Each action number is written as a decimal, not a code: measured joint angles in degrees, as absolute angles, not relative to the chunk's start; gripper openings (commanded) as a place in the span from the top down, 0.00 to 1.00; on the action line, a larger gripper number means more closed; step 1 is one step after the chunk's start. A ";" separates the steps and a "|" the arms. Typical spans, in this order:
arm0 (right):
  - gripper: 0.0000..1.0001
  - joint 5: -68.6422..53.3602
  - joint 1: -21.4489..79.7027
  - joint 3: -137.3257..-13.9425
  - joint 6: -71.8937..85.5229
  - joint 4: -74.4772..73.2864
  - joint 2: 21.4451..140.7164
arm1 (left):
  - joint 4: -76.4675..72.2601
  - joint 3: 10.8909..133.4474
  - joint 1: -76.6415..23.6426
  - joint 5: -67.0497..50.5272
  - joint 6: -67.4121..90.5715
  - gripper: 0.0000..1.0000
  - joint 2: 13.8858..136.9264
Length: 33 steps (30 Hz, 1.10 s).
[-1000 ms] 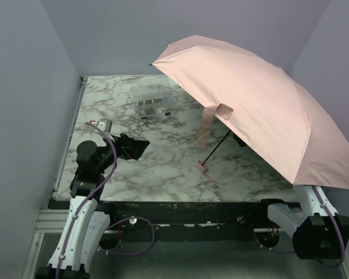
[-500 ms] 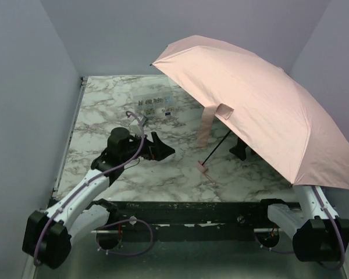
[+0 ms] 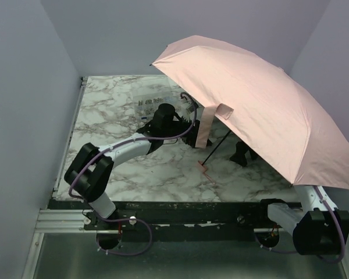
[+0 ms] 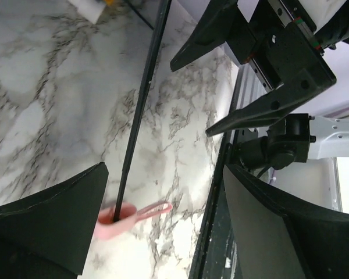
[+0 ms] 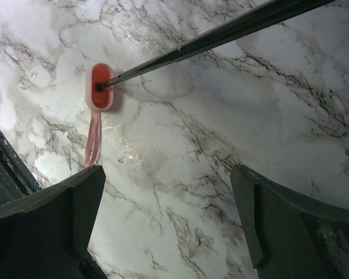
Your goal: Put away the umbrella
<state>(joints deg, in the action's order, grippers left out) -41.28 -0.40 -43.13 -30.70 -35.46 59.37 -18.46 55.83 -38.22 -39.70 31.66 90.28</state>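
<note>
1. Over the marble table (image 3: 122, 168), top external view: the umbrella (image 3: 262, 99) stands fully open, with its canopy tilted over the right side. Its black shaft (image 3: 218, 146) slants down to the pink handle (image 3: 203, 167), which rests on the marble. The left gripper (image 3: 186, 138) sits by the hanging strap (image 3: 205, 125) and is partly hidden, so its spread cannot be read in this view. The right gripper (image 3: 243, 154) sits under the canopy, just beside the shaft.
2. Left wrist view: the left fingers (image 4: 58, 215) stand wide apart and hold nothing. The shaft (image 4: 142, 104) runs between them, and the handle (image 4: 113, 218) lies near one finger. The right gripper (image 4: 262, 75) faces them, its jaws spread wide.
3. Right wrist view: the right fingers (image 5: 41, 221) are wide apart and empty. The handle (image 5: 99, 87) lies on the marble ahead of them.
4. Step in hand, as judged: approach to the shaft. The canopy is not yet collapsed.
5. Next move, as judged: centre the thin shaft between one gripper's pads and close firmly near the handle. The other gripper can then work the canopy shut.
</note>
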 measured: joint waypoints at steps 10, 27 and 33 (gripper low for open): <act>0.00 -41.30 -0.86 -43.13 -31.59 -36.23 59.53 | -21.89 67.48 -40.58 -48.03 31.57 0.34 106.26; 0.00 -41.87 -1.19 -43.13 -31.62 -36.62 59.90 | -21.02 84.34 -42.44 -52.62 34.85 0.55 121.69; 0.00 -41.89 -1.21 -43.13 -32.01 -36.73 59.90 | -24.88 86.54 -42.74 -53.43 39.53 0.90 124.79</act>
<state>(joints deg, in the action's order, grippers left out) -41.89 -1.21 -43.13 -32.01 -36.73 59.90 -24.88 86.54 -42.74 -53.43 39.53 124.79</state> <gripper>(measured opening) 0.998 0.388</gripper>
